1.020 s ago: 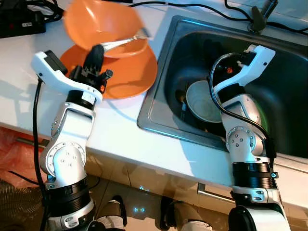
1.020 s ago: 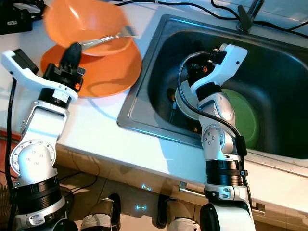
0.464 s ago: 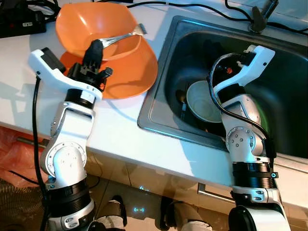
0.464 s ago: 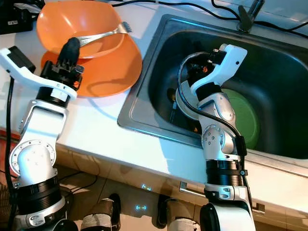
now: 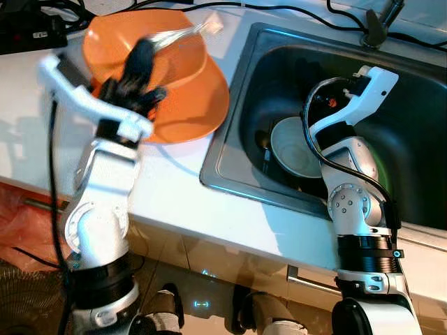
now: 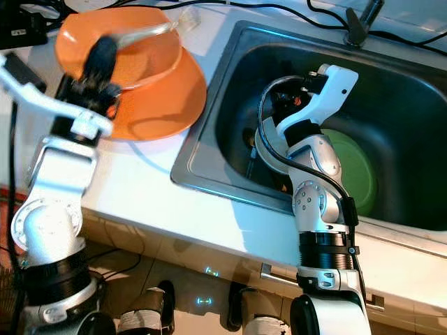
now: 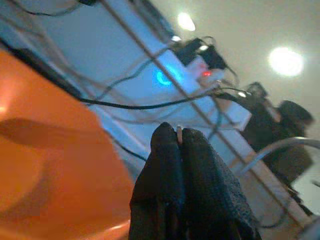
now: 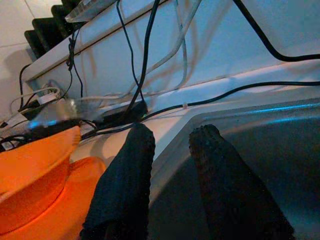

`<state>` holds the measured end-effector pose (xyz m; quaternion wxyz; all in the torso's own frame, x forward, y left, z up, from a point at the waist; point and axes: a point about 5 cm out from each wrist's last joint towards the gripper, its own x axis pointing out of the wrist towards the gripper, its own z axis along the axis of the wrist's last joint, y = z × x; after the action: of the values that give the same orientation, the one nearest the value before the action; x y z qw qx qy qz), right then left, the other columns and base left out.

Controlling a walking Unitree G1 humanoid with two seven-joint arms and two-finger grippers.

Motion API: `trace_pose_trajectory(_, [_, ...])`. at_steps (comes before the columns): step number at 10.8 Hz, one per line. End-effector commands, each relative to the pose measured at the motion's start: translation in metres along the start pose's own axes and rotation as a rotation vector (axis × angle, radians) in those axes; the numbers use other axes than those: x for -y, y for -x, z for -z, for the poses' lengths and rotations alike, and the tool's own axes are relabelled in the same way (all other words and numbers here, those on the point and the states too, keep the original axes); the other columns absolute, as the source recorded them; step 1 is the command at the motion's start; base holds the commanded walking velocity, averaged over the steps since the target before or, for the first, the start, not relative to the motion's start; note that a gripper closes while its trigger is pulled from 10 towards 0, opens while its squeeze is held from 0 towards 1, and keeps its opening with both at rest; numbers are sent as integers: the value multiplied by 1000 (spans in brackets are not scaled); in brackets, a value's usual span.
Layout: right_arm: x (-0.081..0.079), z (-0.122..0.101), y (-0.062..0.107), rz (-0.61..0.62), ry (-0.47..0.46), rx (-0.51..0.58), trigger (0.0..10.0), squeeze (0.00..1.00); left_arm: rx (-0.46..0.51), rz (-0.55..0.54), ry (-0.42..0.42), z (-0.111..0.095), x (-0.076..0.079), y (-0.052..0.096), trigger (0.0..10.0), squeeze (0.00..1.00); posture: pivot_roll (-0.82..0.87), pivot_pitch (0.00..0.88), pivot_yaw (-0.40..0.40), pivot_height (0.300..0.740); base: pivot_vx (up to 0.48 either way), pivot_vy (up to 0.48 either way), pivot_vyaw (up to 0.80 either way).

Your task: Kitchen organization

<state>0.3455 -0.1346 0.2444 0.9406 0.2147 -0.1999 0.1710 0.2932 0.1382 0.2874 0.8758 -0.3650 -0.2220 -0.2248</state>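
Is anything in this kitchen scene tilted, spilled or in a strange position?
Yes. The left pincer is shut on a fork held in the air above the orange bowl, which sits tilted on the orange plate. Nothing looks spilled. In the sink, a white bowl and green plate lie flat.

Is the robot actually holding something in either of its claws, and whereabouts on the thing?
Yes: the left gripper is shut on a metal fork, pinching its handle end above the orange bowl. The right gripper is open, holding nothing, above the sink.
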Motion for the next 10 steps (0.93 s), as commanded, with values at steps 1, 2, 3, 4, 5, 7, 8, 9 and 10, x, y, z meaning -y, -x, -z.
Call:
trace_pose_trajectory(1, [5, 4, 4, 19, -4, -16, 10000, 0, -4, 83, 7, 1, 15, -4, 10000, 0, 147, 260, -73, 740, 0, 0, 0])
trace_pose_trajectory(2, [5, 4, 4, 23, -6, -15, 10000, 0, -27, 130, 7, 5, 22, -7, 10000, 0, 146, 259, -72, 740, 0, 0, 0])
trace_pose_trajectory(3, [5, 5, 4, 27, -7, -14, 10000, 0, -65, 187, -10, 12, 29, -11, 10000, 0, 144, 260, -72, 740, 0, 0, 0])
trace_pose_trajectory(4, [5, 5, 3, 30, -12, -10, 10000, 0, -94, 219, -22, 19, 34, -14, 10000, 0, 143, 255, -68, 740, 0, 0, 0])
trace_pose_trajectory(5, [4, 3, 2, 46, -52, 4, 10000, 0, -103, 242, -11, 23, 37, -17, 10000, 0, 142, 253, -64, 740, 0, 0, 0])
trace_pose_trajectory(7, [7, -5, 0, 81, -143, 48, 10000, 0, -112, 252, 2, 27, 37, -20, 10000, 0, 135, 250, -56, 740, 0, 0, 0])
trace_pose_trajectory(8, [11, -10, -1, 109, -204, 73, 10000, 0, -113, 255, 17, 29, 36, -21, 10000, 0, 132, 246, -52, 740, 0, 0, 0])
trace_pose_trajectory(9, [15, -13, -1, 136, -277, 94, 10000, 0, -113, 254, 41, 32, 36, -23, 10000, 0, 132, 244, -49, 740, 0, 0, 0])
trace_pose_trajectory(10, [16, -13, -1, 146, -308, 101, 10000, 0, -115, 257, 50, 33, 36, -23, 10000, 0, 130, 239, -45, 740, 0, 0, 0])
